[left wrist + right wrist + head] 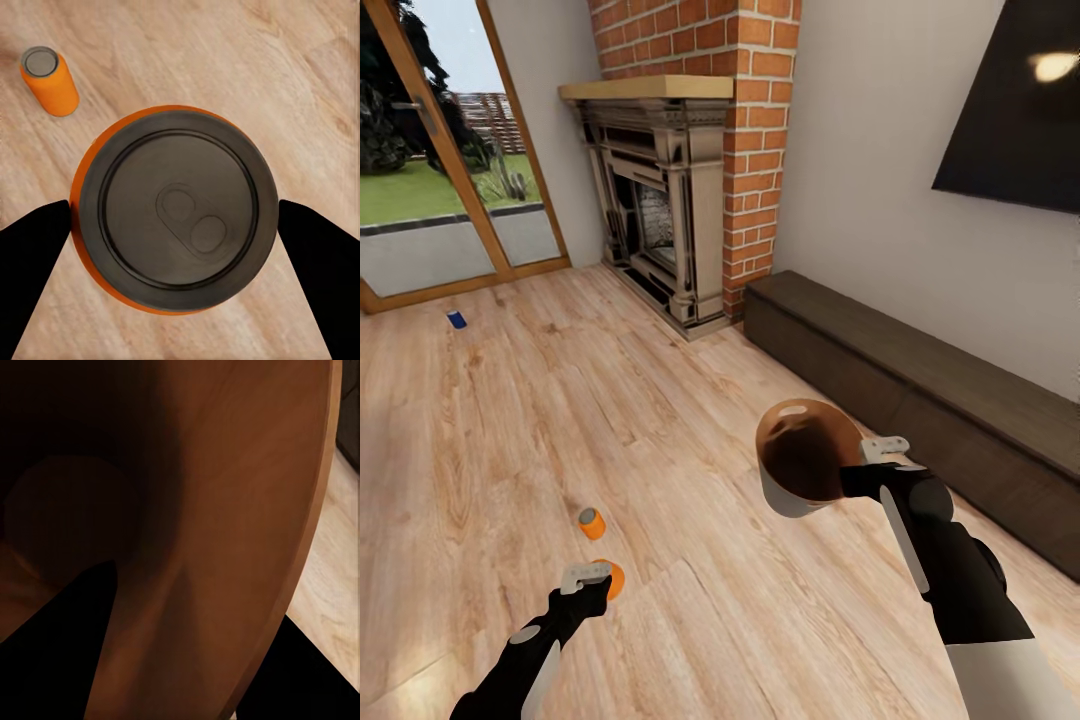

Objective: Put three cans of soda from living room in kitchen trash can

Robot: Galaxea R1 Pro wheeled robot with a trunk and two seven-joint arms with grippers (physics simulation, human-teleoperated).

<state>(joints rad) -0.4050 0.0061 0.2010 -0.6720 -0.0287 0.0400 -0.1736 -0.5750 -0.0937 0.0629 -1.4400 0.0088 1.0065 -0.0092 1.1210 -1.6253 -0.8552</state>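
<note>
Wood-plank living room floor (690,420) carries two of the three cans; none is binned yet. At ten o'clock lies the blue can (456,319). Your left gripper (176,217) holds an upright orange can (176,210) off the floor, fingers at its sides; a second orange can (592,523) stands below. Your right gripper (860,470) holds the tapered, brown-lined trash can (800,470) aloft by its rim.

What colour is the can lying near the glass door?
Dark blue can, clearest in the head view.
</note>
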